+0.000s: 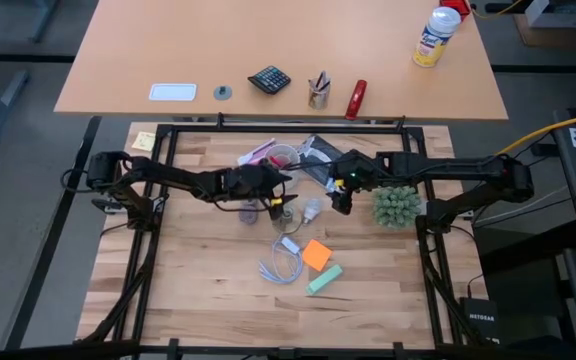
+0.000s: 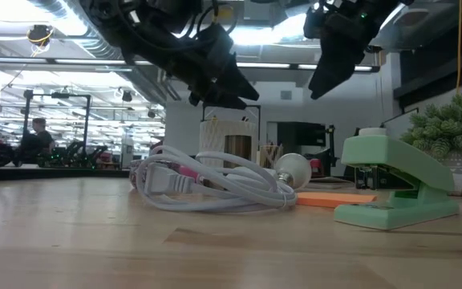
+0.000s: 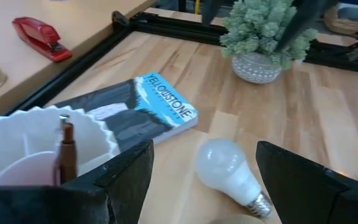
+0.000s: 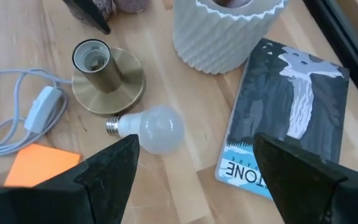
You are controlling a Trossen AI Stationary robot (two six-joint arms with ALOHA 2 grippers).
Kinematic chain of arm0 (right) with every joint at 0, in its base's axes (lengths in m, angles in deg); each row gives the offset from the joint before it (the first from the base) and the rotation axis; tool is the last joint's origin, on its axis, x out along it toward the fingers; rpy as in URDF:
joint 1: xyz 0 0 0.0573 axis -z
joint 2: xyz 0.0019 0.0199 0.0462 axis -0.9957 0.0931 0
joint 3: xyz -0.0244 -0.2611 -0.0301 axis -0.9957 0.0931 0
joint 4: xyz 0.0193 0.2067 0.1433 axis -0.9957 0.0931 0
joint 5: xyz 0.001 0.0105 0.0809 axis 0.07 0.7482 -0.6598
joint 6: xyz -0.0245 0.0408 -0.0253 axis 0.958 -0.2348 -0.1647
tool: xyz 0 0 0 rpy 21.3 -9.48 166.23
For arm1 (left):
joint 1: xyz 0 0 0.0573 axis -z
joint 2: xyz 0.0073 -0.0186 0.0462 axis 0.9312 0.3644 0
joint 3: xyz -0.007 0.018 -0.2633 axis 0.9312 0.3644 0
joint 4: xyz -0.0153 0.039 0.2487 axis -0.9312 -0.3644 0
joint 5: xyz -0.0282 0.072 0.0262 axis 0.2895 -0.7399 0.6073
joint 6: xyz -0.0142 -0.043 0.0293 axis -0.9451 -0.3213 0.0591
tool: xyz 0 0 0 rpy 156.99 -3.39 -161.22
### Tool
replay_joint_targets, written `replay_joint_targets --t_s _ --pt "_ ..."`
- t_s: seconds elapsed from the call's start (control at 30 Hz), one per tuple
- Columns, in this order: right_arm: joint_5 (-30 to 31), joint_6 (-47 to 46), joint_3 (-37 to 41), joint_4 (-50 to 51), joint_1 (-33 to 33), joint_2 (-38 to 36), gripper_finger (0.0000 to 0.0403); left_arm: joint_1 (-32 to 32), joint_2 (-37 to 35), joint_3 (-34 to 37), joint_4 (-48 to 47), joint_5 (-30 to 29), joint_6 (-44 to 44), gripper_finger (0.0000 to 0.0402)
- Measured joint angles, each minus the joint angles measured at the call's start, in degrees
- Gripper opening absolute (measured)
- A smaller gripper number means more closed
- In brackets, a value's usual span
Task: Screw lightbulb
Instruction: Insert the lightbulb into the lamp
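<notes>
The lightbulb [image 4: 154,127] is small and white and lies on its side on the wooden table, its metal screw base next to a brass lamp socket [image 4: 98,68]. It also shows in the left wrist view [image 3: 229,171], the high view [image 1: 313,210] and the low view [image 2: 293,170]. My left gripper [image 1: 280,188] hovers open above the table just left of the bulb. My right gripper [image 1: 342,203] hovers open just right of it. Both are raised and empty in the low view, the left [image 2: 215,76] and the right [image 2: 331,56].
A white ribbed cup [image 4: 225,28] and a Yellowstone book [image 4: 288,118] lie beyond the bulb. A looped white cord [image 2: 215,181], an orange note [image 1: 316,254] and a green stapler [image 2: 395,193] lie nearer. A small potted plant [image 1: 396,206] stands at the right.
</notes>
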Motion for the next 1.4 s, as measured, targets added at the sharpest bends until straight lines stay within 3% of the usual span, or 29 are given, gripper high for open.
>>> replay_joint_targets --t_s 0.33,0.63,1.0,1.4 --pt "0.8 -11.4 0.0 -0.1 0.0 0.0 0.0319 -1.2 -0.4 0.0 -0.8 0.0 -1.8 0.0274" --pt "1.0 -32.7 0.0 0.2 -0.3 2.0 0.0319 -0.6 -6.4 0.0 -15.1 0.0 -3.7 0.0274" --pt "5.7 -46.8 0.0 -4.3 -8.5 13.0 0.0319 0.9 -7.5 0.0 -25.5 0.0 -3.8 0.0274" --pt "14.4 -75.9 0.0 -9.6 -16.6 17.9 0.0319 0.9 -7.5 0.0 -27.3 0.0 -0.6 0.0274"
